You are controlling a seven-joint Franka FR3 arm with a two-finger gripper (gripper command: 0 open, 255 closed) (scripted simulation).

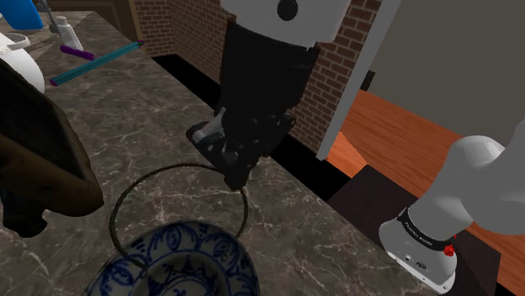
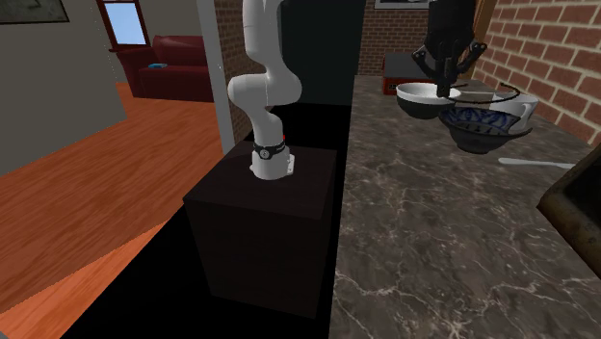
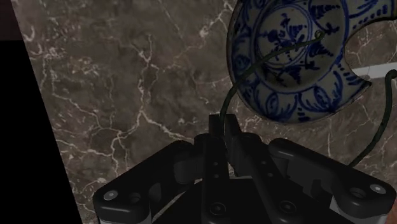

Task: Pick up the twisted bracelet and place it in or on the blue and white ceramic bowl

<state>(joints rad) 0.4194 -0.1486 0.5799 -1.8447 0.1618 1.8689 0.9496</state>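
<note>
Clamping the bracelet (image 1: 181, 166) at one point of its hoop, the fingers (image 3: 216, 127) stand nearly closed on it. The thin dark hoop hangs above the tabletop (image 1: 143, 109) near its stand-side edge, partly over the blue-and-white bowl (image 1: 181, 261).

The bowl (image 1: 172, 262) is set on the tabletop (image 1: 151, 109). In the shoulder view, the end effector (image 1: 238, 174) is held just beyond the bowl's far rim. The bracelet (image 3: 228, 102) is clasped between its fingers and is hung across the bowl's rim and over its inside. Two pens (image 1: 97, 63) are laid well beyond the bowl. The stand (image 1: 363, 198) is placed off the tabletop, to the bowl's right in that view.
</note>
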